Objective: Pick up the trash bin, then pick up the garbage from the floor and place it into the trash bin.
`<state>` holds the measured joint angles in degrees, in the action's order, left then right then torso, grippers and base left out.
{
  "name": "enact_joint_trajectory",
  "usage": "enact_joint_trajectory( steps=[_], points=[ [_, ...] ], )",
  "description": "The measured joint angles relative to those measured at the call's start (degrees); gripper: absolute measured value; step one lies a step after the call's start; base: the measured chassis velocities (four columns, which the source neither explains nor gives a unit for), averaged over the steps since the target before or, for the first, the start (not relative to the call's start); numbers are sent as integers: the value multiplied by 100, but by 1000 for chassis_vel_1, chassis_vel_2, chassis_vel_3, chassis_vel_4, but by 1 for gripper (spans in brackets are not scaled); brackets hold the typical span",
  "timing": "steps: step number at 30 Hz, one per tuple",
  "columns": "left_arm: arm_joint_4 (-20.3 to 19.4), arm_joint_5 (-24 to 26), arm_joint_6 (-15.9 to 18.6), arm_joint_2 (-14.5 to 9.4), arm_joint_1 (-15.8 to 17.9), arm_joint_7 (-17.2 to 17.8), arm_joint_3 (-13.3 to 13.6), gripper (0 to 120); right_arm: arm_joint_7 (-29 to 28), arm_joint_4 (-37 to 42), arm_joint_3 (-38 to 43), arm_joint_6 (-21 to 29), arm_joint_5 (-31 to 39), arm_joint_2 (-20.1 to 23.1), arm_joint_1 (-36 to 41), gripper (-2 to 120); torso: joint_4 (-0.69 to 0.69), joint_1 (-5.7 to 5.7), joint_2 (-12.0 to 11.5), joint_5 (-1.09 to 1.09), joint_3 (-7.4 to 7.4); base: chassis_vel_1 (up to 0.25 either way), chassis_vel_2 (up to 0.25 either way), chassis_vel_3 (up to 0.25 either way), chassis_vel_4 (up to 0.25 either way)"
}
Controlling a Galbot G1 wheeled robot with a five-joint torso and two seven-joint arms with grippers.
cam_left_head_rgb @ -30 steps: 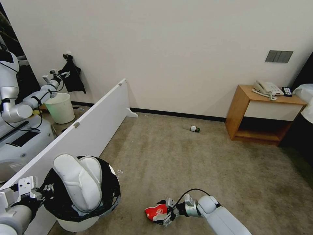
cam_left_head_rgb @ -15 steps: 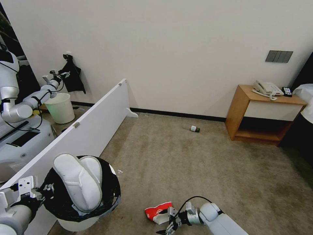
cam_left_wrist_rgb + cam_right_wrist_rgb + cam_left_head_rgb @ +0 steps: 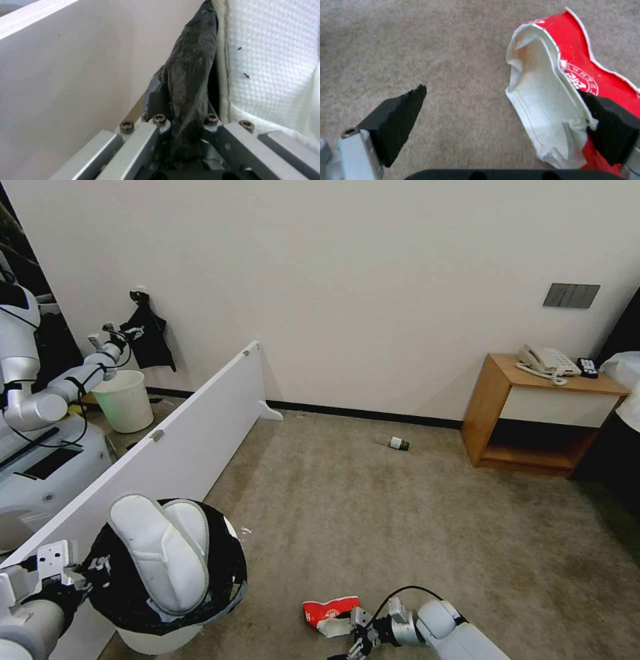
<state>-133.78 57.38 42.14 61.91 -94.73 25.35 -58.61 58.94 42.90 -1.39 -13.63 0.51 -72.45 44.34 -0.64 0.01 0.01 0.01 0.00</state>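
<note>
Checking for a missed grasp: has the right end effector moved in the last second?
Yes. The right end effector backed toward the robot, away from the far wall's baseboard, leaving the red-and-white packet on the carpet.

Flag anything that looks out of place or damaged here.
Two white slippers stick up out of the trash bin instead of sitting inside. A torn-open red-and-white packet lies on the carpet by the open right gripper, and a small bottle lies near the wall.

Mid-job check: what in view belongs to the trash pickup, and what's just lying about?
Job:
- round white plastic bin with black liner, clamped by left gripper
- two white slippers inside
- red-and-white packet by open right gripper
- green-capped bottle

Not job:
- pale unlined bucket
- wooden side table, telephone
</note>
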Motion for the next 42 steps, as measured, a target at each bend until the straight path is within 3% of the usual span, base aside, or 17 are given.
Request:
enact_joint_trajectory(
  steps=[10, 19, 21, 35, 42],
  points=[
    [0, -3, 0, -8, 22, 2, 7, 4, 47, -8, 82, -2, -64, 38, 10, 100, -1, 0, -1, -1, 0, 0, 0, 0, 0],
    [13, 1, 0, -16, 24, 5, -5, 4, 109, -24, 108, 0, -67, 43, -46, 71, -1, 0, -1, -2, 0, 0, 0, 0, 0],
    [17, 1, 0, -17, 36, 8, 1, 4, 111, -34, 109, 0, -67, 42, -55, 59, -1, 0, -1, -2, 0, 0, 0, 0, 0],
    [48, 1, 0, -23, 64, 13, 23, 4, 165, -60, 93, -2, -80, 47, -96, 8, 0, 0, -1, 0, 0, 0, 0, 0, 0],
    [59, 2, 0, -32, 72, 14, 23, 4, 189, -51, 109, -16, -97, 88, -91, 0, 2, 0, -1, 1, 0, 0, 0, 0, 0]
  ],
)
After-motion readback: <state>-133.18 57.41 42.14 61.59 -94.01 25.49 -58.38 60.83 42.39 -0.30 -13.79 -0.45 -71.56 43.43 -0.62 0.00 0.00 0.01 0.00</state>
